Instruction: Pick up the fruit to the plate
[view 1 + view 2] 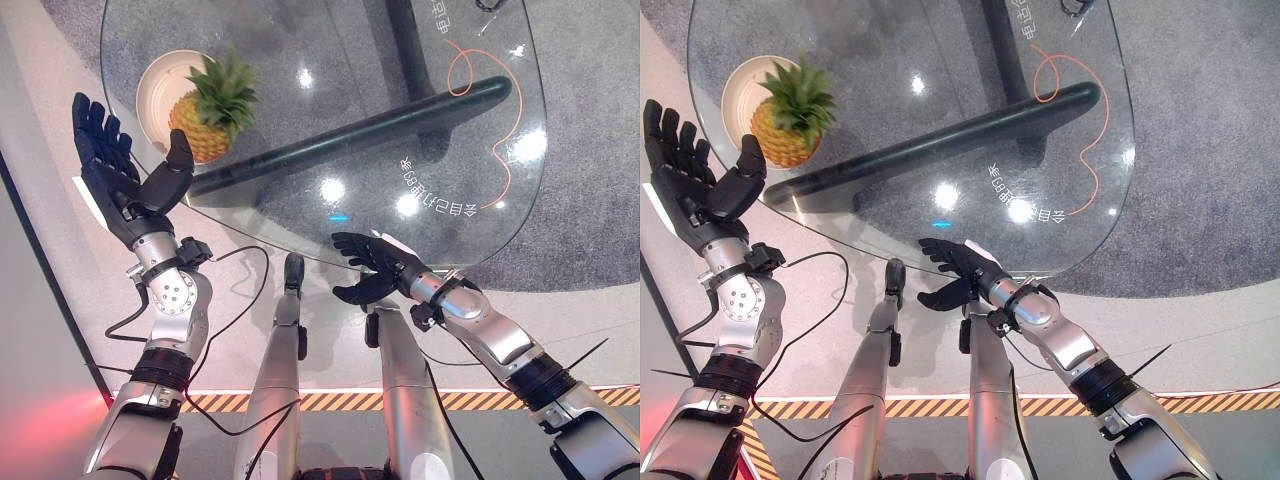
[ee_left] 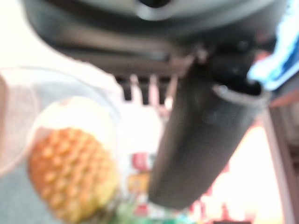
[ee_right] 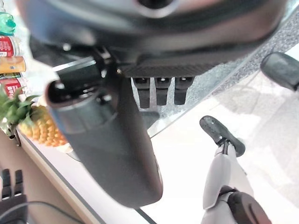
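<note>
Pineapple (image 1: 205, 115) hides much of the plate (image 1: 152, 84) beneath it.

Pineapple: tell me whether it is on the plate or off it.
On it. The pineapple lies on the white plate on the glass table, its leafy crown pointing away from the plate's centre; neither hand touches it.

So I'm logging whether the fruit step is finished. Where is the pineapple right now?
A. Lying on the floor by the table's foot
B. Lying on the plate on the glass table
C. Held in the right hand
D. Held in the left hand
B. The pineapple lies on its side on the white plate on the glass table, while the left hand is open beside it and the right hand is open at the table's near edge.
</note>
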You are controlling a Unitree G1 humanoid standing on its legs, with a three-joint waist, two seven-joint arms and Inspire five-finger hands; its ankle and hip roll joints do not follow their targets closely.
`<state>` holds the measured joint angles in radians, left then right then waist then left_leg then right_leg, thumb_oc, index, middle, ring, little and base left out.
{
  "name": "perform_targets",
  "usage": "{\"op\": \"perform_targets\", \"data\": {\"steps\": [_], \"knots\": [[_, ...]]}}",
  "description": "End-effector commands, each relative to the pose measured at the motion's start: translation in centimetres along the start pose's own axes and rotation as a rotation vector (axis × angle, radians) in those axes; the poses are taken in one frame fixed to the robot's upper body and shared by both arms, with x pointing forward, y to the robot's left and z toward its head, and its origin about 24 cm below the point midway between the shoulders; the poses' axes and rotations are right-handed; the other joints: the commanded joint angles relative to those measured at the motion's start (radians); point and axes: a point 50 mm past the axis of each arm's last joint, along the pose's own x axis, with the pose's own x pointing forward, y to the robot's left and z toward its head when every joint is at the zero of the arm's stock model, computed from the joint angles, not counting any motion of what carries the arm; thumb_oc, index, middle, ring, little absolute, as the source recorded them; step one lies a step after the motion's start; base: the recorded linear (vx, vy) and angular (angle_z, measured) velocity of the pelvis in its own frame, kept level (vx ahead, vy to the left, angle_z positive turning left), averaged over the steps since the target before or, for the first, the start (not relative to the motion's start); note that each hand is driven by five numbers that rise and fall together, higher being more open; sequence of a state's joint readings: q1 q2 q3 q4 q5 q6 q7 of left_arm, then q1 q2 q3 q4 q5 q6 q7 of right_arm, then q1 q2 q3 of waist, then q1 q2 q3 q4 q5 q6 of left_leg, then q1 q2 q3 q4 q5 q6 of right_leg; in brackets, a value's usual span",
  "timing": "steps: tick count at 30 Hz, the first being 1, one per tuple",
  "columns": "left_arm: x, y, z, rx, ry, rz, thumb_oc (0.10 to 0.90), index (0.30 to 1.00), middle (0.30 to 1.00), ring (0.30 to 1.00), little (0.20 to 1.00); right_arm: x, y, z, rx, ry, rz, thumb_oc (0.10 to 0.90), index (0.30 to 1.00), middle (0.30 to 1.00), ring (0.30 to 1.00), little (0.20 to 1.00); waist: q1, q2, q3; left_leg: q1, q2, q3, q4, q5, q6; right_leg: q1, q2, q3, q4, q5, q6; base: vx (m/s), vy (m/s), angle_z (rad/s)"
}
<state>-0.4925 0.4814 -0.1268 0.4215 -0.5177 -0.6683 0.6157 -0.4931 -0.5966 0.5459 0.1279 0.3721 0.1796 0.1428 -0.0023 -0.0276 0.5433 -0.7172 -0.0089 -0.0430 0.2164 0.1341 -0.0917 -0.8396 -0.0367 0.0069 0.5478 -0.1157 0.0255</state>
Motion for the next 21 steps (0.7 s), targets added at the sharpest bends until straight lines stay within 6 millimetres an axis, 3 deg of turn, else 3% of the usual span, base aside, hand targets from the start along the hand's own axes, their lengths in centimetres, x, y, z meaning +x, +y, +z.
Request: {"op": "perform_targets", "data": {"steps": [1,9,15,21], "knots": [[1.2,0.8,2.3,-0.047,-0.109,0.022,0.8,0.9,0.9,0.9,0.9,-0.6,1.3,2.3,-0.009,-0.138,0.052,0.8,0.9,0.9,0.9,0.9,-0.032,0.046,-0.023,0.023,-0.117,0.053,0.125,-0.145,0.073,0.097,0.051,0.012,-0.22,0.128,0.034,-0.02,-0.038,-0.01],[-1.0,2.5,-0.5,-0.088,0.1,0.016,0.8,0.9,0.9,0.9,0.9,-0.9,1.8,0.8,0.015,-0.116,0.055,0.8,0.9,0.9,0.9,0.9,-0.026,0.038,-0.023,0.11,-0.119,0.042,0.091,-0.14,0.079,0.185,0.057,0.027,-0.248,0.128,0.04,-0.03,-0.053,0.0],[-4.9,3.9,-3.2,-0.083,0.301,0.029,0.8,0.9,0.9,0.9,0.9,-1.8,1.4,-1.4,0.06,-0.077,0.047,0.8,0.9,0.9,0.9,0.9,0.001,0.023,-0.023,0.264,-0.12,0.006,0.026,-0.132,0.077,0.354,0.045,0.014,-0.311,0.124,0.05,-0.05,-0.113,0.01],[-6.9,6.0,-4.9,-0.087,0.442,0.074,0.8,0.9,0.9,0.9,0.9,-2.6,1.0,-2.9,0.09,-0.036,0.036,0.8,0.9,0.9,0.9,0.9,0.021,0.013,-0.023,0.398,-0.117,-0.028,-0.039,-0.124,0.071,0.504,0.03,-0.007,-0.365,0.12,0.054,-0.01,-0.089,0.09]]}}
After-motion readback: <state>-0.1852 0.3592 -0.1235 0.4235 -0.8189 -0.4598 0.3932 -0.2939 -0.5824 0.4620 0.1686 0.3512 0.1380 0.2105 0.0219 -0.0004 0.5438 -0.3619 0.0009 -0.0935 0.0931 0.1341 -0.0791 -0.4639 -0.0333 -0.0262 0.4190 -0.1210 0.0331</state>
